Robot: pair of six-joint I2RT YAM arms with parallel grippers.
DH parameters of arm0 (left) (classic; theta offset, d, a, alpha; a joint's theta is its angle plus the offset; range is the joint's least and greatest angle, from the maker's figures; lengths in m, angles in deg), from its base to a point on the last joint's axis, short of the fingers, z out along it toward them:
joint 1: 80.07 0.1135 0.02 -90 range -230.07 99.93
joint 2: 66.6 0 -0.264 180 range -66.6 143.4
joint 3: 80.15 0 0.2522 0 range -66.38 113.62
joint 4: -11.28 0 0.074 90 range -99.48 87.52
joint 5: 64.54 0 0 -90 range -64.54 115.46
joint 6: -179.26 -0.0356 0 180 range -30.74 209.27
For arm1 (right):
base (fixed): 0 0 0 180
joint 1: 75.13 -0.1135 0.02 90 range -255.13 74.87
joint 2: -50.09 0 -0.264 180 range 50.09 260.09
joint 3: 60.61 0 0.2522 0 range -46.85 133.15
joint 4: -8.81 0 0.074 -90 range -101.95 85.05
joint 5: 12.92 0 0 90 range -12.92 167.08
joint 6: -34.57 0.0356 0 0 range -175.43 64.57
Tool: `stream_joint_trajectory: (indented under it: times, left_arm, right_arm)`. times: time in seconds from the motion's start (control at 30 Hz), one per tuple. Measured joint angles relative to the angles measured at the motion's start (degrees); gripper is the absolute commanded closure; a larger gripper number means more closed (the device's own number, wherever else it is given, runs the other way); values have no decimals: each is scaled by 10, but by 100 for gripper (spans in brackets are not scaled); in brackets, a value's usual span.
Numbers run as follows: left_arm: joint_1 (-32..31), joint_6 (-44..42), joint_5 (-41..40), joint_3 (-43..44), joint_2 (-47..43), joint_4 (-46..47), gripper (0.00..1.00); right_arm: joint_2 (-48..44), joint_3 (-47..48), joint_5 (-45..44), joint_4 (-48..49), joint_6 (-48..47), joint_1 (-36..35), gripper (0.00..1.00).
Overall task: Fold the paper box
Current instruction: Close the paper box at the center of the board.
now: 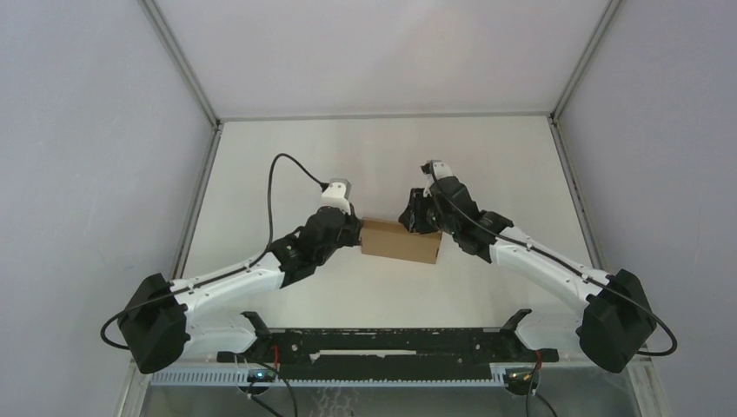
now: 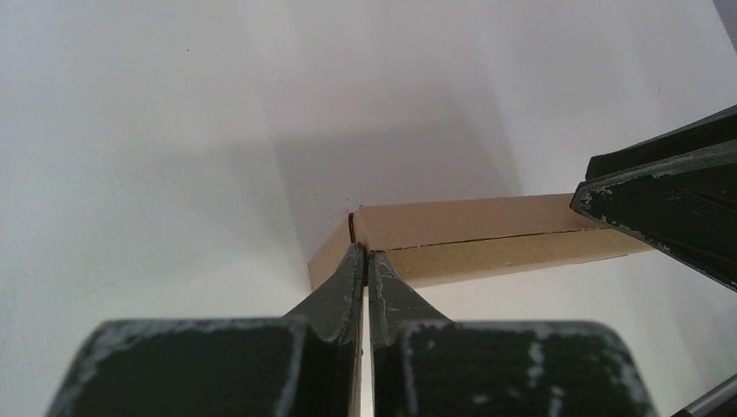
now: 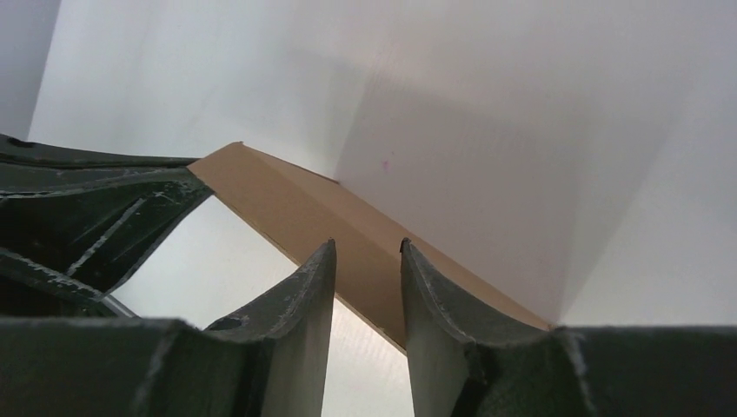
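While my left pincer [image 1: 355, 229] is clenched on the left end of the paper box [image 1: 400, 241], held above the worktop [image 1: 382, 156], and my right pincer [image 1: 416, 217] stands parted at its right end, I judge this one-sided hold could let the box pivot or spring open.

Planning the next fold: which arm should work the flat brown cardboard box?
Probably the right: the right gripper stands open at the brown cardboard box's edge, free to reposition, while the left gripper is pinched shut on the opposite end, anchoring it.
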State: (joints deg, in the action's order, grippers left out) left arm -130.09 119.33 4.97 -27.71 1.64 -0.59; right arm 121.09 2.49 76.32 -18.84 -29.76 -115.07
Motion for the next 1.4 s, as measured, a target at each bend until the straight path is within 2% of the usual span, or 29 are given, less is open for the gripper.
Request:
stream_joint_trajectory:
  times: [0.07, 0.23, 0.37, 0.5, 0.9, 1.0, 1.4]
  left_arm:
    - [-1, 0, 2, 0, 0, 1, 94]
    - [-3, 1, 5, 0, 1, 2, 75]
    - [-7, 6, 13, 0, 1, 7, 66]
    - [-10, 6, 15, 0, 0, 7, 65]
    - [-11, 6, 17, 0, 0, 7, 62]
    - [-11, 6, 19, 1, 0, 7, 53]
    - [-13, 6, 35, 7, -11, -16, 53]
  right_arm:
    - [-3, 0, 7, 5, 0, -1, 57]
    - [-11, 0, 19, 15, 0, -9, 57]
    - [-12, 1, 27, 17, 0, -16, 59]
    - [-12, 1, 27, 17, -1, -26, 61]
    - [-5, 2, 12, 13, -11, -52, 77]
    - [1, 5, 4, 13, -12, -53, 77]
    - [6, 8, -14, 13, -17, -64, 78]
